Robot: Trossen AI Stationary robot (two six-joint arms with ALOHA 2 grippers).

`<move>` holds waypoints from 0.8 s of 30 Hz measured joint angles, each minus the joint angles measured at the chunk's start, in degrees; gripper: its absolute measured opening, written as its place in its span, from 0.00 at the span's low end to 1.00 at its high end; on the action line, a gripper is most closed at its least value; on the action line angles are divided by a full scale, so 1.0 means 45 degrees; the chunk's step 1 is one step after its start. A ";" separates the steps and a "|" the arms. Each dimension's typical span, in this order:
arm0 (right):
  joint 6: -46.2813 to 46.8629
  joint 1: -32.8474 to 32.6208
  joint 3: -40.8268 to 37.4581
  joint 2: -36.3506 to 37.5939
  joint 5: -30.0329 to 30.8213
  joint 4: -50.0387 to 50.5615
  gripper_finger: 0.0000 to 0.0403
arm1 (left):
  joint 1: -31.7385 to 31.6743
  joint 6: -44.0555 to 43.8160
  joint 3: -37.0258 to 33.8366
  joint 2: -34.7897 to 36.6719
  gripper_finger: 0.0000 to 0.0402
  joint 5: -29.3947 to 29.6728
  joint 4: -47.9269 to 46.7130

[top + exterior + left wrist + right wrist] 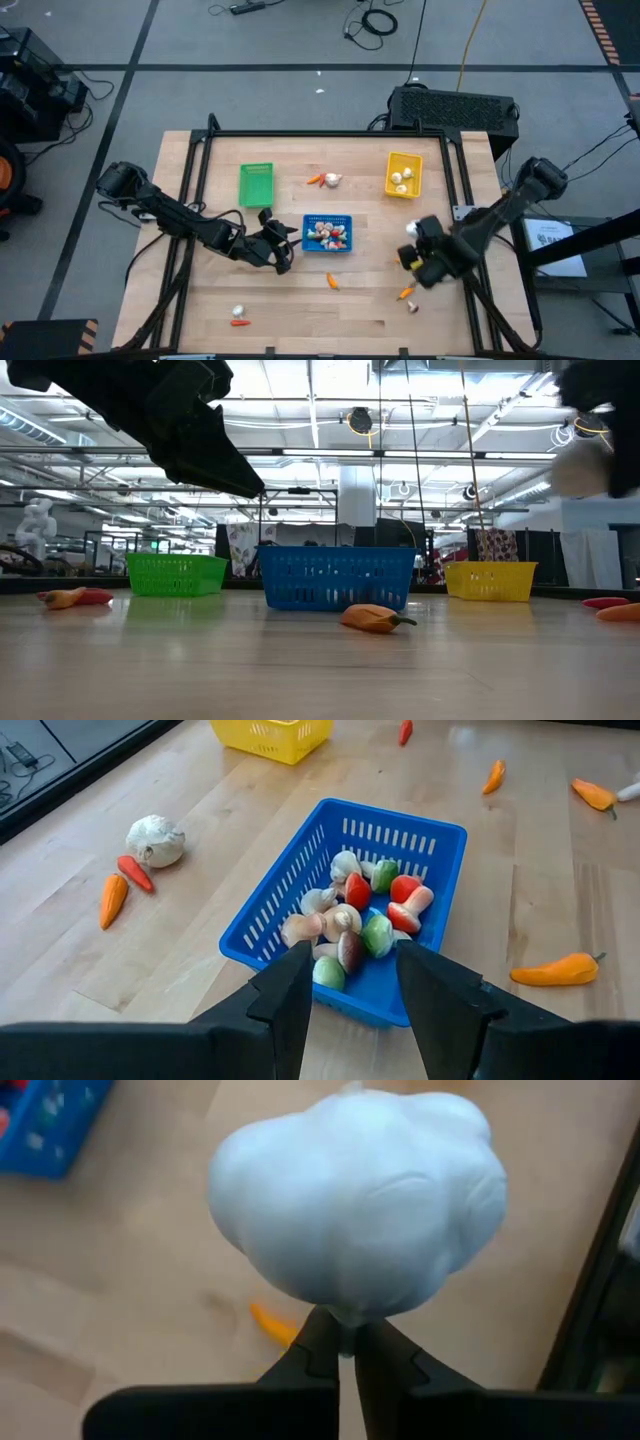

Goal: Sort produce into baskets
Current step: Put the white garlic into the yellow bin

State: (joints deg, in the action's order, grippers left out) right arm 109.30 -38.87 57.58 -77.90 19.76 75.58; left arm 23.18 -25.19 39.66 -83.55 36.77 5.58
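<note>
Three baskets stand on the wooden table: green [256, 185], blue [327, 233] and yellow [403, 174]. The blue one holds several small toy vegetables [362, 915]; the yellow one holds white bulbs. My left gripper [350, 990] hovers open at the blue basket's left end, its fingers apart over the basket's near rim. My right gripper [411, 246] is at the table's right, raised above the wood and shut on a white garlic bulb [355, 1200]. That bulb also shows as a pale blur in the low view [578, 472]. My right gripper pinches the garlic bulb's narrow tip [343, 1318] between its two fingertips [312, 1342]. The fingers slant down from above. The round body of the bulb stands beyond the fingertips, lifted clear of the table.
Loose produce lies about. A garlic bulb with carrots [325, 180] sits between the green and yellow baskets, and an orange pepper [332, 281] lies near the blue one. Small pieces [408, 297] lie below my right gripper, and white and red bits [239, 317] at the near left. A black frame rail [330, 133] borders the table.
</note>
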 joint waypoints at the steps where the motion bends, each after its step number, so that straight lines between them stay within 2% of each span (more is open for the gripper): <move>1: -0.0591 0.0536 0.0000 0.0104 0.0026 -0.0008 0.01 | 0.0000 0.0001 0.0000 0.0000 0.39 0.0000 0.0000; 9: -0.6348 0.5566 0.0005 0.0327 -0.0041 -0.0077 0.01 | 0.0006 -0.0005 0.0000 0.0000 0.39 -0.0001 -0.0005; 16: -1.0269 0.9732 0.0005 0.0327 -0.0026 -0.0790 0.01 | 0.0010 0.0005 0.0000 0.0000 0.39 -0.0005 -0.0056; 19: -1.1810 1.1101 0.0012 0.0322 -0.0011 -0.1582 0.01 | 0.0010 0.0112 0.0000 0.0000 0.39 -0.0005 -0.0261; 22: -1.2954 1.2118 0.0019 0.0197 -0.0002 -0.2455 0.02 | 0.0046 -0.0088 0.0000 0.0262 0.39 -0.0018 -0.1638; 24: -1.3585 1.2655 0.0024 0.0023 -0.0013 -0.2961 0.02 | 0.0075 -0.0963 0.0003 0.0596 0.39 -0.0051 -0.2872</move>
State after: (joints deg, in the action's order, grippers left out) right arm 48.16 18.08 57.69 -77.79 19.70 62.26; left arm 23.52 -29.52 39.67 -80.87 36.54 -7.34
